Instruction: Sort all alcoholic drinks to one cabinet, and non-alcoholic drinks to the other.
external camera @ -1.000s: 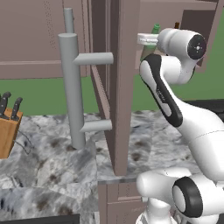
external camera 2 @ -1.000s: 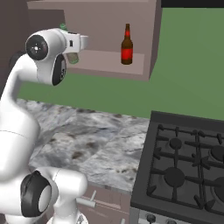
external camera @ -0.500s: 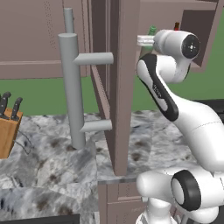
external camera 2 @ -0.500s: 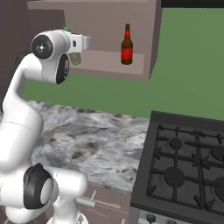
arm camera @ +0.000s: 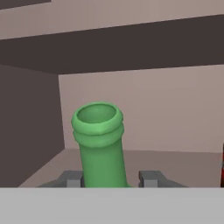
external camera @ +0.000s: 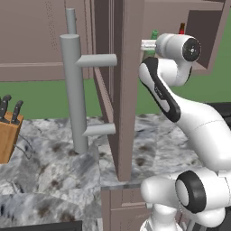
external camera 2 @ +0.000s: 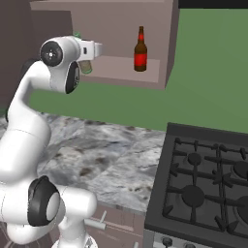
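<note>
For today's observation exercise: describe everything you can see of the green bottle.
The green bottle looks like smooth, glossy green glass or plastic. In the hand view its round neck rises between the two fingers of the hand, ending in an open mouth with a thick double-ringed lip and no cap. It leans slightly, and the hand is still open around it. Its lower body is hidden. Behind it lies the open cabinet. The base views show just a bit of green at the hand, level with the cabinet shelf.

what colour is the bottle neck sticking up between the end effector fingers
Green: the bottle neck is plain green, clearest in the hand view.
</note>
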